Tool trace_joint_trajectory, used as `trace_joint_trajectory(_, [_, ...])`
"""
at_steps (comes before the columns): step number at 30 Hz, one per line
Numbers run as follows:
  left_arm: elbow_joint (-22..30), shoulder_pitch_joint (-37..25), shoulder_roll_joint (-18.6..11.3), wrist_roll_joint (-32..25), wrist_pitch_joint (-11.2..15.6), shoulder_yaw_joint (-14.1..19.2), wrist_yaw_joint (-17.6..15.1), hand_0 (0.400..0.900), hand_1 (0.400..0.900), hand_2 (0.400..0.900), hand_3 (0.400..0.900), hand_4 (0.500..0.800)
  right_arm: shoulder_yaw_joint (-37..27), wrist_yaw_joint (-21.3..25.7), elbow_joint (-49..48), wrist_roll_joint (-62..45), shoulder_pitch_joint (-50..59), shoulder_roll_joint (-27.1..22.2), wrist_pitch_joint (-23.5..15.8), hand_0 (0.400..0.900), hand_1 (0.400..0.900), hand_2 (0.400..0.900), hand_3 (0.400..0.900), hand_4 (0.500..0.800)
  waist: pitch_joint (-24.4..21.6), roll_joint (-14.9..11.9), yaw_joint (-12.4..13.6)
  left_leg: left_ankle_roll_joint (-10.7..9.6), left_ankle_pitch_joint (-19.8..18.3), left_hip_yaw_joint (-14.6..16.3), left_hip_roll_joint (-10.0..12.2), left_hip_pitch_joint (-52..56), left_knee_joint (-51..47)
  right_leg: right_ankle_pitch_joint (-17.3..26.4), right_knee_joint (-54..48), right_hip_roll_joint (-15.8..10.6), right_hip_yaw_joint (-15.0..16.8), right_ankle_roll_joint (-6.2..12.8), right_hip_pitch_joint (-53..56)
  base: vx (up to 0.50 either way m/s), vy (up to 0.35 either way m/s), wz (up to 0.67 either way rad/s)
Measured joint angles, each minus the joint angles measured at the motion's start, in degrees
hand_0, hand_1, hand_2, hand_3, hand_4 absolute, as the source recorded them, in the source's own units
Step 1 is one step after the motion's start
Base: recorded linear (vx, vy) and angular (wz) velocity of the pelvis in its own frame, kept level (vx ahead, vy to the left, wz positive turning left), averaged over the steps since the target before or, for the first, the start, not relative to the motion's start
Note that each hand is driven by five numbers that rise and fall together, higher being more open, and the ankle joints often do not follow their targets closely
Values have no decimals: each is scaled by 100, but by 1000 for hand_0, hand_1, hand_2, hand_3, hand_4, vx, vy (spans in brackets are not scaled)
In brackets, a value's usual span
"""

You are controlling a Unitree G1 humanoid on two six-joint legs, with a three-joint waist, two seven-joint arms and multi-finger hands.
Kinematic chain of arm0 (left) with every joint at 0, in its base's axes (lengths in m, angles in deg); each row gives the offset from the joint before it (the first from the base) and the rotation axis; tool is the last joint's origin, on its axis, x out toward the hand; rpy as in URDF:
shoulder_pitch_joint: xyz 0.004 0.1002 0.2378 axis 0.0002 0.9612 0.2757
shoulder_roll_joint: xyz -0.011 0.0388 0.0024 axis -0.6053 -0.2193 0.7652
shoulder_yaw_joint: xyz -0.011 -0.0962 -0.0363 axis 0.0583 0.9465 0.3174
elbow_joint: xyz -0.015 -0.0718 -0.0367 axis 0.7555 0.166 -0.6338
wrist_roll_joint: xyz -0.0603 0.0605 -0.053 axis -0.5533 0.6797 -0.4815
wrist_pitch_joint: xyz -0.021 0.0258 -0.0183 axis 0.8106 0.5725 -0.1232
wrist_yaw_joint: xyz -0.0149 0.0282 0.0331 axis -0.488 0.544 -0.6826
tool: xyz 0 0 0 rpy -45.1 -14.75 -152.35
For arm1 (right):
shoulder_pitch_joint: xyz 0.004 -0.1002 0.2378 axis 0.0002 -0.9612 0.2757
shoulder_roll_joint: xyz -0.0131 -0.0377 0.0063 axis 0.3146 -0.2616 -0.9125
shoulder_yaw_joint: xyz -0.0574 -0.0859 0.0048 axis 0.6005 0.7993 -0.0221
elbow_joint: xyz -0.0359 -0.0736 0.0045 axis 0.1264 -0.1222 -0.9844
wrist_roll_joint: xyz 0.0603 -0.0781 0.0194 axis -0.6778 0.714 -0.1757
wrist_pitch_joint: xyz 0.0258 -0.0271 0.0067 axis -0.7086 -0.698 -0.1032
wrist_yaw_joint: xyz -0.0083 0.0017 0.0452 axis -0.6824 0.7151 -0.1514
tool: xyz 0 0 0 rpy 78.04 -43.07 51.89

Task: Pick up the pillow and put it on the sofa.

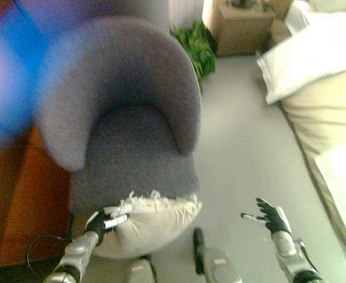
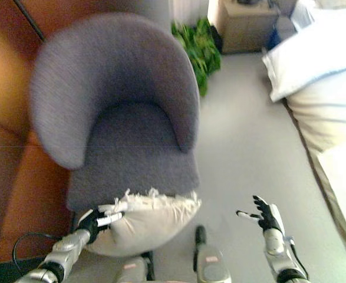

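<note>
The left hand (image 2: 96, 221) grips the fringed left edge of the cream pillow (image 2: 146, 223), fingers curled onto the cloth. The pillow hangs just below the front edge of the grey sofa chair (image 2: 125, 112), touching the seat's front. Behind the chair stands a green plant (image 2: 201, 47). The right hand (image 2: 266, 216) hovers over the grey floor (image 2: 243, 153), fingers spread wide, holding nothing. A bed (image 2: 332, 88) with white bedding lies at the far right.

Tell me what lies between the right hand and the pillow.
Only bare grey floor separates the right hand from the pillow; both eye views show it.
</note>
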Motion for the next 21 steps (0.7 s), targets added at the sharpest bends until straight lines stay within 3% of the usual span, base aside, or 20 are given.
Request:
trace_joint_trajectory(4, [1410, 630, -551, 430, -78, 10, 318, 400, 400, 400, 400, 500, -321, -215, -5, 186, -54, -347, 205, 900, 900, 900, 900, 800, -313, 144, 251, 18, 54, 116, -7, 283, -208, 46, -320, -15, -121, 41, 380, 9, 63, 12])
trace_joint_trajectory(7, [2308, 809, -1208, 475, -294, 38, 528, 400, 400, 400, 400, 500, -613, -311, 27, 198, -52, -440, 325, 900, 900, 900, 900, 800, -398, 134, 408, 37, 119, 123, -7, 381, -312, 72, -500, -45, -258, 64, 579, 3, 31, 25])
trace_joint_trajectory(9, [3012, 812, -1824, 532, -574, 47, 695, 400, 400, 400, 400, 500, -712, -333, 199, 196, -49, -462, 364, 900, 900, 900, 900, 800, -415, 114, 457, 41, 173, 113, -19, 460, -393, 113, -658, -61, -401, 81, 773, 25, 14, 24])
trace_joint_trajectory(10, [3061, 812, -1881, 535, -579, 55, 709, 400, 400, 400, 400, 500, -712, -333, 213, 196, -50, -464, 367, 900, 900, 900, 900, 800, -418, 114, 458, 42, 177, 111, -20, 466, -399, 113, -665, -62, -411, 81, 785, 33, -2, 18])
trace_joint_trajectory(12, [3698, 748, -2434, 565, -740, 258, 818, 400, 400, 400, 400, 500, -707, -366, 432, 195, -63, -471, 385, 900, 900, 900, 900, 800, -475, 143, 537, 45, 205, 99, -36, 549, -475, 128, -762, -73, -485, 99, 921, 40, -17, 16])
trace_joint_trajectory(14, [3878, 490, -2832, 571, -778, 258, 1004, 400, 400, 400, 400, 500, -692, -398, 570, 192, -75, -472, 397, 900, 900, 900, 900, 800, -553, 196, 524, 53, 236, 101, -55, 608, -551, 135, -835, -89, -539, 109, 1014, 54, -21, 6])
trace_joint_trajectory(17, [3831, -153, -3186, 571, -817, 155, 1126, 400, 400, 400, 400, 500, -680, -407, 639, 191, -84, -472, 396, 900, 900, 900, 900, 800, -646, 264, 509, 56, 251, 116, -71, 666, -629, 143, -876, -91, -538, 121, 1059, 73, -23, 0])
trace_joint_trajectory(19, [3697, -989, -3464, 569, -839, -321, 1254, 400, 400, 400, 400, 500, -609, -409, 717, 191, -83, -471, 404, 900, 900, 900, 900, 800, -679, 266, 502, 53, 283, 117, -79, 685, -680, 148, -873, -88, -544, 126, 1063, 56, -23, -9])
trace_joint_trajectory(21, [3463, -1681, -3549, 562, -859, -664, 1337, 400, 400, 400, 400, 500, -540, -409, 716, 190, -72, -471, 403, 900, 900, 900, 900, 800, -702, 260, 412, 54, 288, 133, -83, 689, -691, 150, -873, -93, -541, 128, 1060, 60, -28, -17])
